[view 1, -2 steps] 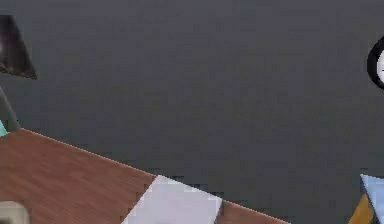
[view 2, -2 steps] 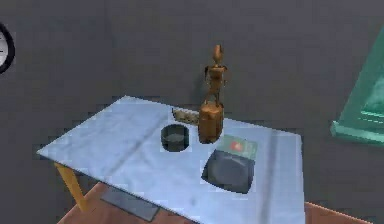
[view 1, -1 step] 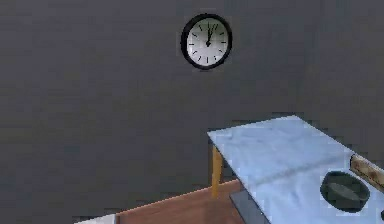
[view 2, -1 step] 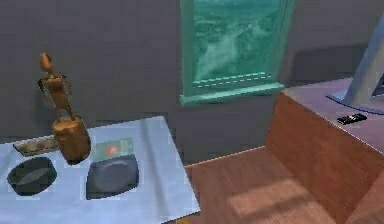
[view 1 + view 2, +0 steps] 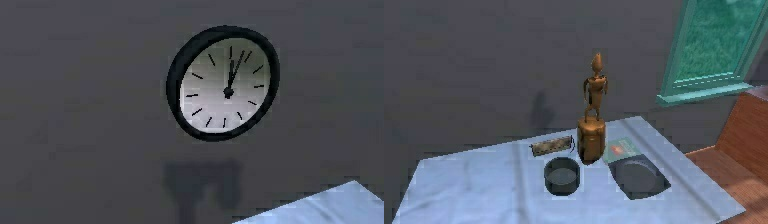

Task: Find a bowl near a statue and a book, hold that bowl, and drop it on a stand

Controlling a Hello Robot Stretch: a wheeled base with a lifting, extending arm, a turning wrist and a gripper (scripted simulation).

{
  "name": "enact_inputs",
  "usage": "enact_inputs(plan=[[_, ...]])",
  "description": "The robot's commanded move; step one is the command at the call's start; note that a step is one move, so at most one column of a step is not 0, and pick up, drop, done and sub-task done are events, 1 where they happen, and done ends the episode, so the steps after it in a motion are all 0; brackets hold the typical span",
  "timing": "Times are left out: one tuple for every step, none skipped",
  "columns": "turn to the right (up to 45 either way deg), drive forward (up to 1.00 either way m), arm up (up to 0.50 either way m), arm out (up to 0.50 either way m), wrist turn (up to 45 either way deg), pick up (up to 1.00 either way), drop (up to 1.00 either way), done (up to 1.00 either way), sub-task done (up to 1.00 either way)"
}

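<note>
Ahead, the forward view gives a grey wall [image 5: 80, 100] with 1 round clock [image 5: 223, 83] on it: dark rim, white face, black hands. A pale surface corner [image 5: 330, 205] cuts into that view's bottom right; I cannot tell whether it belongs to the table in the other view.

The arm side view holds what the forward one lacks. A pale blue table [image 5: 474, 185] stands against the same grey wall. A wooden statue [image 5: 593, 110], a slim figure on a thick round base, stands upright near the table's middle.

- The bowl [image 5: 560, 175], dark and round, sits on the tabletop just beside the statue's base, toward the view's lower left
- A wider dark dish [image 5: 639, 177] sits on the base's other side, lower right, apart from the bowl
- A flat brownish slab [image 5: 549, 149], book-like, lies just behind the bowl, near the statue
- A flat greenish sheet [image 5: 621, 148] with a red patch lies right of the statue, behind the dish

A teal-framed window [image 5: 719, 45] fills the upper right; reddish-brown boards [image 5: 744, 140] lie below it.

How the gripper's fingers stand — cannot tell
</note>
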Motion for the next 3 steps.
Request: enact_inputs(plan=[[0.0,0.00,0.50,0.00,0.0,0.00,0.00,0.00,0.00],[0.0,0.00,0.22,0.00,0.0,0.00,0.00,0.00,0.00],[0.0,0.00,0.00,0.28,0.0,0.00,0.00,0.00,0.00]])
